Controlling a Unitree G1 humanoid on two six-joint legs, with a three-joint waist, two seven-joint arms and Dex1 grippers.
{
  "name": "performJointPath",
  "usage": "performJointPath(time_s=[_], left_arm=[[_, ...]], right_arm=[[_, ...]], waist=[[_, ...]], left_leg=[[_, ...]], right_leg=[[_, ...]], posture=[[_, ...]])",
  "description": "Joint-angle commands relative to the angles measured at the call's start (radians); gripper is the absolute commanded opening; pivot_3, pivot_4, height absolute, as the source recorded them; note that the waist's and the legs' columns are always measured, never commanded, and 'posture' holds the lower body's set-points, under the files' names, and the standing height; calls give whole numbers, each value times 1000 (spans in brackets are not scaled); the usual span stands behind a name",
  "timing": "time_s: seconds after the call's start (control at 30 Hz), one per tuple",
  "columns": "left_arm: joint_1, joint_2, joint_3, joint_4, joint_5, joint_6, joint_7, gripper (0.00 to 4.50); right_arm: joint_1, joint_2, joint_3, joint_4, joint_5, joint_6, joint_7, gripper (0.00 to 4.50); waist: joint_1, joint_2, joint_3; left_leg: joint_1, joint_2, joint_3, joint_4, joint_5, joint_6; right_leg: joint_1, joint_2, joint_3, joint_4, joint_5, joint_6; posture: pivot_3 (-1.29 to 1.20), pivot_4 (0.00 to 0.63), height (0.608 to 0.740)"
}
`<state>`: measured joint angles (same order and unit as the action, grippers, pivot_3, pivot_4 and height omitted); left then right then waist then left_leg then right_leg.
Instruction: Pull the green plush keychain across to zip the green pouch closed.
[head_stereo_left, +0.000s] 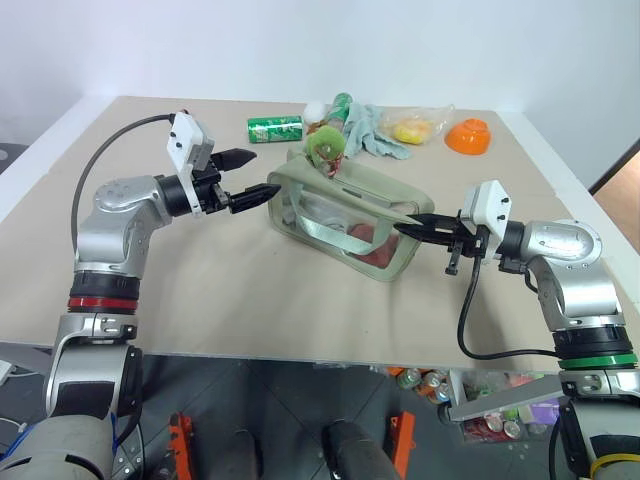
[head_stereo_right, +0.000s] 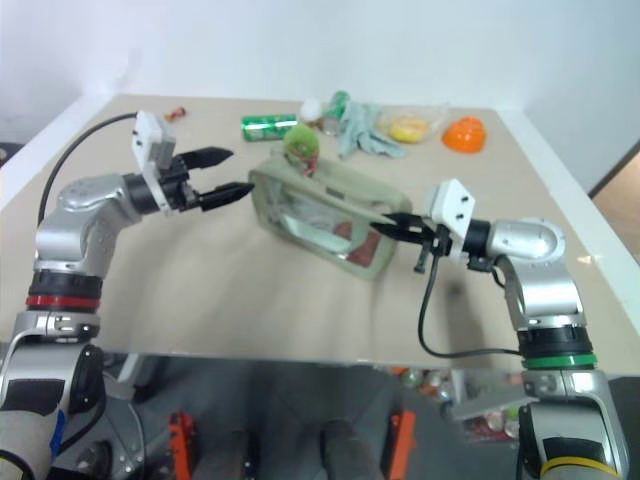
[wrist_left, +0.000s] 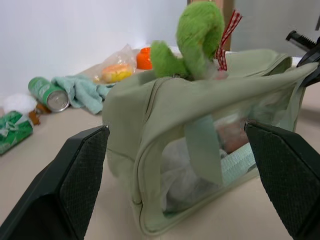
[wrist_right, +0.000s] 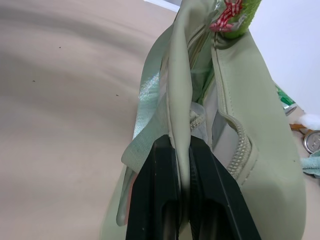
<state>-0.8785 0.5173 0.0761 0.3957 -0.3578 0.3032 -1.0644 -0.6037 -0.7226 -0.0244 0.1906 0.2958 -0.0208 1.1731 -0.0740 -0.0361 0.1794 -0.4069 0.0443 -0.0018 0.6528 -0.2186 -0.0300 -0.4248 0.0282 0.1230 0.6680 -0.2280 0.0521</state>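
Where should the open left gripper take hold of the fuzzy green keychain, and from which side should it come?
Take the green plush keychain by its fuzzy body, which stands up on top of the green pouch at the far end. The left gripper is open beside that end, so it would likely come from that side, slightly above. The right gripper pinches the opposite end.

A beige table (head_stereo_left: 250, 310) carries several items along its far edge. A green drink can (head_stereo_left: 275, 128) lies on its side. Beside it lies a pale green cloth (head_stereo_left: 375, 132). A clear bag (head_stereo_left: 418, 127) holding something yellow follows, then an orange bowl-shaped object (head_stereo_left: 468, 136).
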Motion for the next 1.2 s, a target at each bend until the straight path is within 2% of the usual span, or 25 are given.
performJointPath(time_s=[0.03,0.5,0.63,0.7,0.93,0.97,1.07,1.2], left_arm=[[-42,-9,-4,69,18,-71,-16,4489],[-184,-101,-38,392,98,-339,-98,4489],[-204,-112,-38,445,120,-396,-89,3486],[-210,-115,-37,474,130,-411,-83,2596],[-209,-120,-23,462,119,-399,-88,254],[-202,-120,-22,442,114,-388,-89,64],[-163,-120,-23,330,89,-323,-87,64],[-35,-110,-15,26,28,-152,-28,64]], right_arm=[[-1,-4,-4,-19,-2,0,-2,0],[44,-21,-25,-79,5,25,-22,0],[49,-21,-28,-87,5,30,-26,0],[48,-19,-26,-86,4,31,-29,0],[50,-20,-25,-98,5,38,-36,0],[51,-21,-26,-99,5,39,-37,0],[50,-22,-30,-99,1,37,-46,0],[43,-24,-32,-89,-1,33,-50,0]], waist=[[0,0,0],[1,0,0],[1,0,0],[1,0,0],[2,0,0],[2,0,0],[1,0,0],[-1,0,0]], left_leg=[[0,0,0,0,0,0],[-1,0,0,0,0,0],[0,0,0,0,0,0],[0,0,0,0,0,0],[-1,0,-1,0,0,0],[-1,0,-1,0,0,0],[-1,0,-1,0,0,0],[-1,0,-1,-1,0,0]], right_leg=[[0,0,0,0,0,0],[0,0,0,0,0,0],[0,0,0,0,0,0],[0,0,0,0,0,0],[0,0,0,0,0,1],[0,0,0,0,0,1],[0,0,0,0,0,1],[0,0,0,0,-1,1]], posture=[[0,150,740],[0,150,740],[0,150,740],[0,150,740],[0,150,740],[0,150,740],[0,150,740],[0,150,740]])
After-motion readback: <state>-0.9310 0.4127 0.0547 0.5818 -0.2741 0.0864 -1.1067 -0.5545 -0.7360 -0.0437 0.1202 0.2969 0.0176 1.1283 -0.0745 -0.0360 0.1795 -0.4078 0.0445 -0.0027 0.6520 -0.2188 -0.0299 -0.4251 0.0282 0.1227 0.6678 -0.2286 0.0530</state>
